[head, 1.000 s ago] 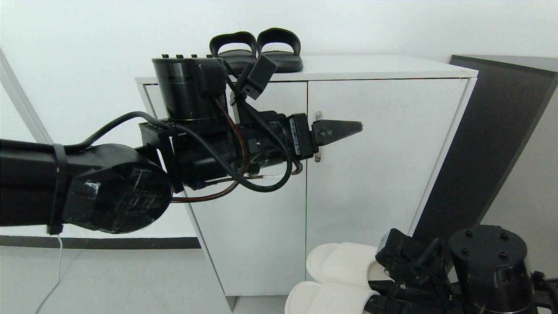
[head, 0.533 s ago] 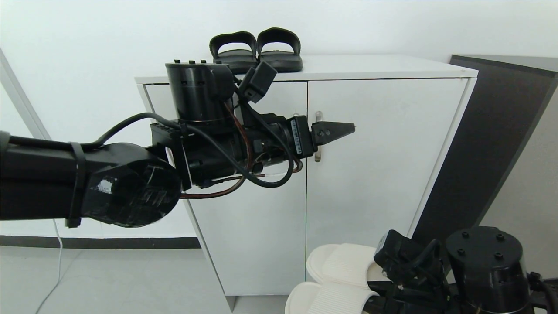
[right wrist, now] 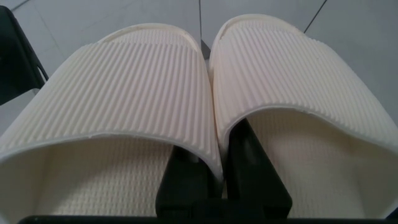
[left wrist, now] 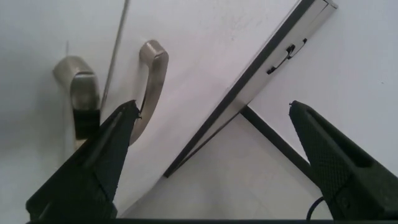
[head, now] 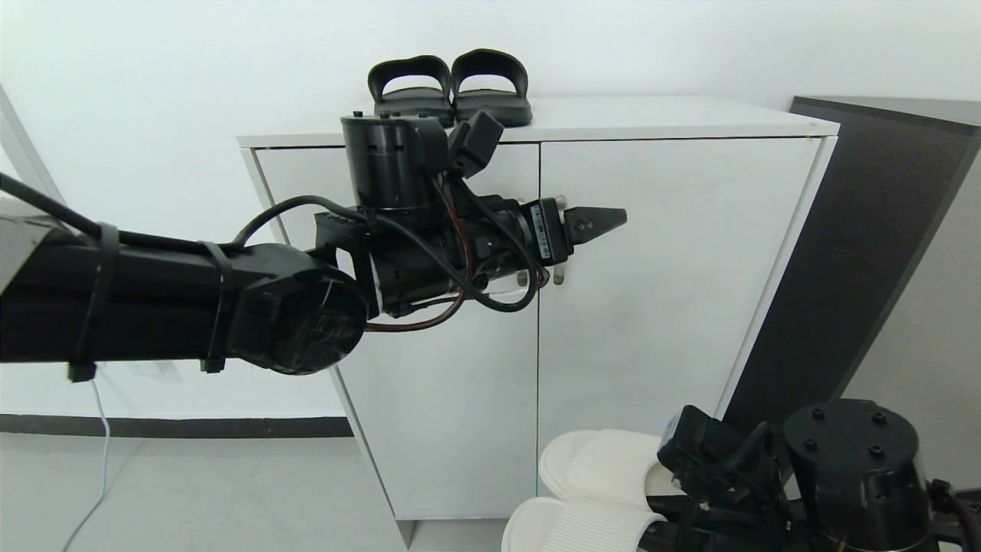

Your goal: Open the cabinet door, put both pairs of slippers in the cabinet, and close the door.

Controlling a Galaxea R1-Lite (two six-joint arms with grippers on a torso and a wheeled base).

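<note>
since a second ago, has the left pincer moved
Yes. The left pincer has gone in toward the cabinet doors, its wrist drawing nearer the right door's handle.

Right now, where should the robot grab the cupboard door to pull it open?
Probably best to grab the right door's metal handle around its straight middle, coming straight from the front. It stands upright and bows out from the door, so the open left pincer can close on it from both sides.
</note>
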